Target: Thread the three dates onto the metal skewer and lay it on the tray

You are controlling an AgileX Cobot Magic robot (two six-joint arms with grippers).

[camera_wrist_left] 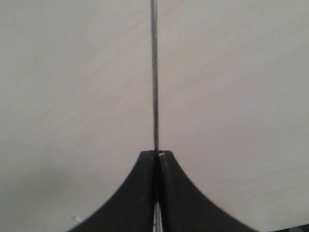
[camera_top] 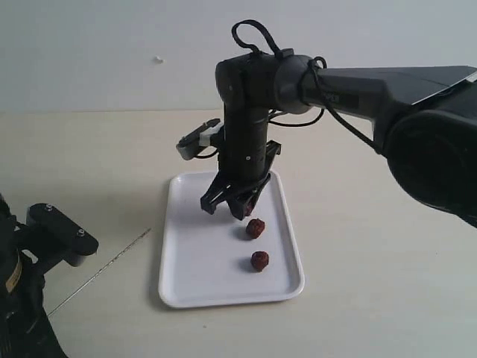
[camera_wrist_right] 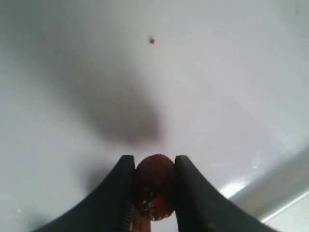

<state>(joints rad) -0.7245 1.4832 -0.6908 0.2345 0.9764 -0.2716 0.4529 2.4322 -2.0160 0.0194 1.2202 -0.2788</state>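
Though closed only partway, pinches a date [camera_wrist_right: 154, 186] in the right gripper [camera_wrist_right: 154, 162], with one black finger pressed against each flank of the fruit. Hangs that gripper nose-down over the white tray [camera_top: 186, 283], toward the tray's 12 o'clock end in the exterior view. Cannot tell whether the date touches the tray floor or sits just clear of it. Shows the date as roundish, wrinkled and dark reddish-brown, with a few glossy spots, filling the gap between the fingers.

Clamps the left gripper [camera_wrist_left: 157, 153] fully shut on the metal skewer [camera_wrist_left: 154, 72], fingers meeting on the rod, which runs straight out ahead of them. Keeps the skewer out at 9 o'clock from the tray, over the pale desk [camera_top: 373, 298], well apart from the dates. Lays its long axis from about 8 o'clock up to 2 o'clock in the exterior view, free tip aimed toward the tray's near long rim and stopping short of it. Looks very thin, straight and grey, with nothing threaded on the visible length. Cannot tell whether the rod rests on the desk or hovers over it.

Leaves a second date [camera_top: 256, 228] on the tray near the right gripper, at 5 o'clock from it. Leaves a third date [camera_top: 260, 261] at 6 o'clock from the second, apart from it, both toward the tray's 3 o'clock side.
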